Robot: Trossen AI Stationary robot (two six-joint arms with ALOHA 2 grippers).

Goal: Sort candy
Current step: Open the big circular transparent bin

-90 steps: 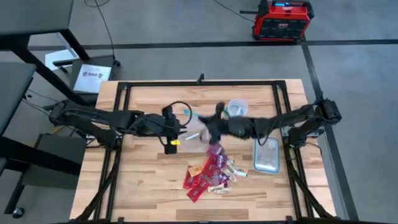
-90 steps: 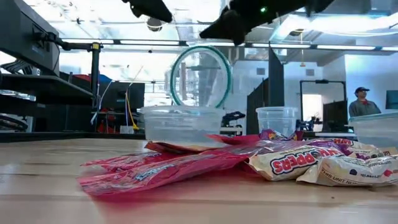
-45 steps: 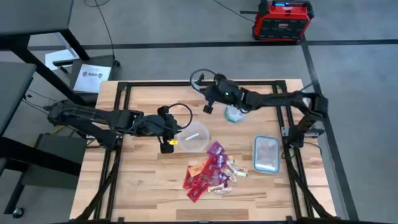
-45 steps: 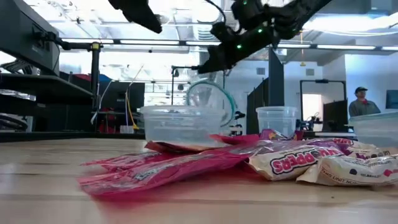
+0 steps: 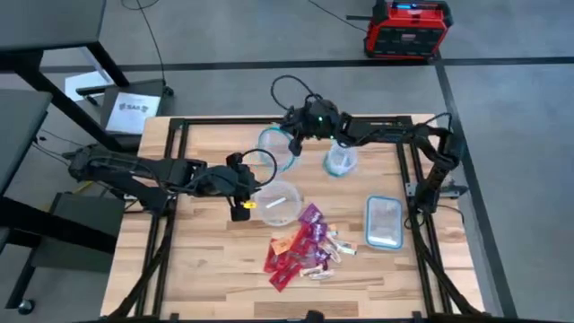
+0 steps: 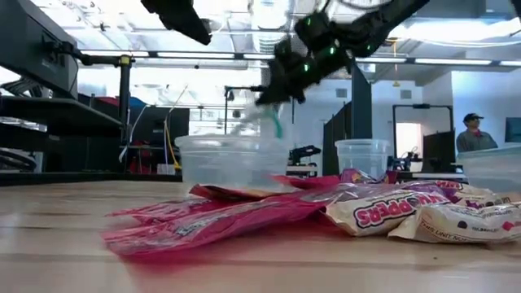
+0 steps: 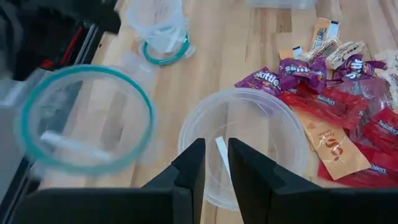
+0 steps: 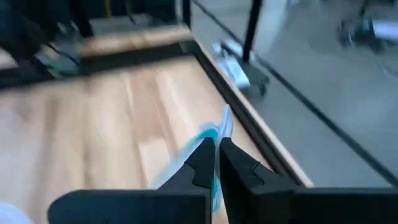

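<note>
The candy (image 5: 305,247) lies in a heap of red, purple, orange and whitish wrappers on the near middle of the table, also seen in the low view (image 6: 326,212). A clear bowl (image 5: 280,202) stands just beyond the heap with a white strip inside. My left gripper (image 5: 244,202) hangs over that bowl's left rim, its fingers (image 7: 193,168) a narrow gap apart with nothing between them. Above the far middle of the table, my right gripper (image 5: 294,139) is shut on a clear round lid with a bluish rim (image 5: 276,148). My right gripper pinches the lid's bluish rim (image 8: 210,134) between its two fingers. It reaches in from the table's right side. The lid is lifted clear of the table and extends from the fingers toward the table's left, its round face (image 7: 84,118) showing from above.
A second, smaller clear bowl (image 5: 341,160) stands at the far middle right. A clear rectangular tub (image 5: 384,222) sits right of the candy. Black frame rails run along the table's edges. A person (image 6: 472,134) stands far back in the room.
My right gripper has carried the bluish-rimmed lid from the middle of the table, beside my left gripper, up and toward the far edge, then a little left. The lid stood on edge a second ago and now shows its round face from above.
</note>
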